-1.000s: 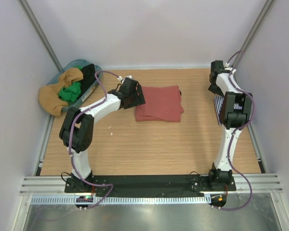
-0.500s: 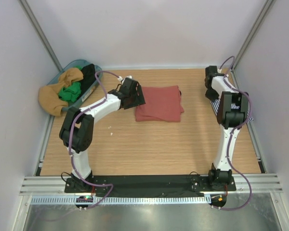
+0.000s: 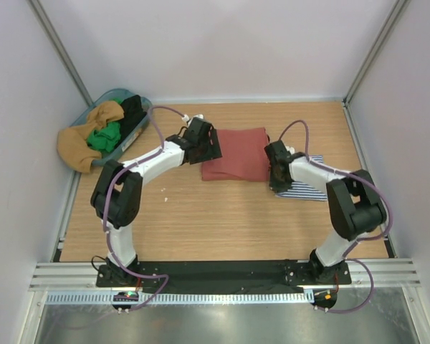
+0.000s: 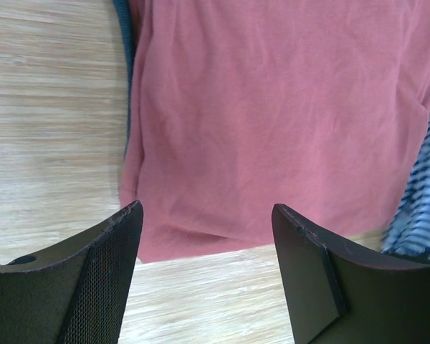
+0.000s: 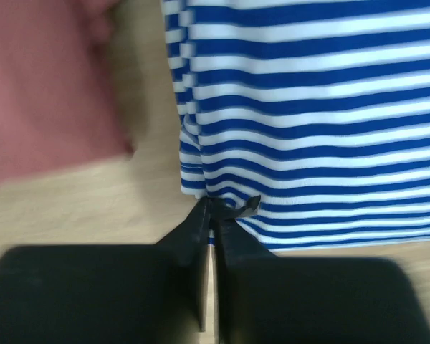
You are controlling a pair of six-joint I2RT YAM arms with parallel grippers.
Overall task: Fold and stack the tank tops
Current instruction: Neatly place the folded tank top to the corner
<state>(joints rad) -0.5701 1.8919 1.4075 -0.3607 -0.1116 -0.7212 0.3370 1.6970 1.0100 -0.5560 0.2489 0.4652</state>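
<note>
The rust-red tank top lies folded at the middle back of the table; it fills the left wrist view. The striped tank top lies folded just right of it, partly under the right arm. My right gripper is shut on the striped top's edge, close beside the red top's right edge. My left gripper is open and empty, low at the red top's left edge, its fingers either side of the cloth's near edge.
A clear bin at the back left holds tan, green and black clothes, with the tan one hanging over its rim. White walls stand close on the left, back and right. Bare wooden table lies in front of the tops.
My right arm has swung from the back right corner to the middle, dragging the striped top left until it lies beside the red top. My left gripper has shifted slightly right.
</note>
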